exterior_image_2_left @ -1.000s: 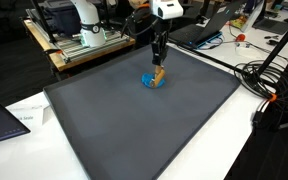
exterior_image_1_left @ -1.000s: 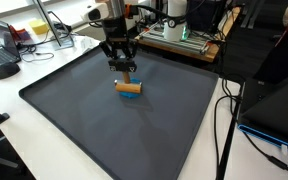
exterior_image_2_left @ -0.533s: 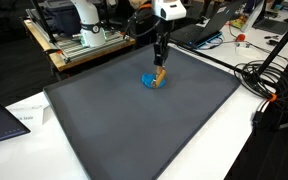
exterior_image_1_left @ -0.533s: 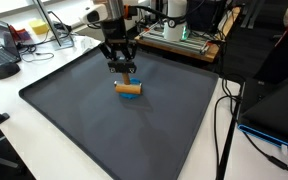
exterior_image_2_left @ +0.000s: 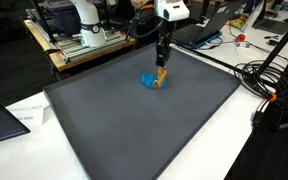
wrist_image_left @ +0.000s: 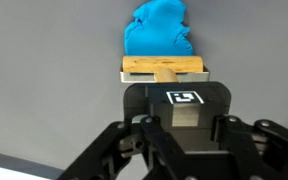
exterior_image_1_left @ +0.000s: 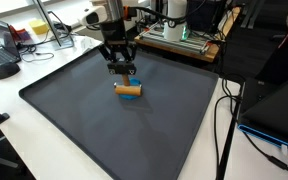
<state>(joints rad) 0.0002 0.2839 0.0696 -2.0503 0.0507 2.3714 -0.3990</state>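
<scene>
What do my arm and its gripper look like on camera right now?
The arm is white with rounded links. The gripper is black, with linked bars leading down to its jaws. The wrist view shows a square black-and-white tag on it.

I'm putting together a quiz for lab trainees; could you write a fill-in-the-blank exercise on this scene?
The wooden roller is held over a dark ____ mat. The crumpled lump against the roller is coloured ____. The gripper hangs just ____ the roller. Its jaws are ____.
Missing words: grey, blue, above, half-open.
</scene>
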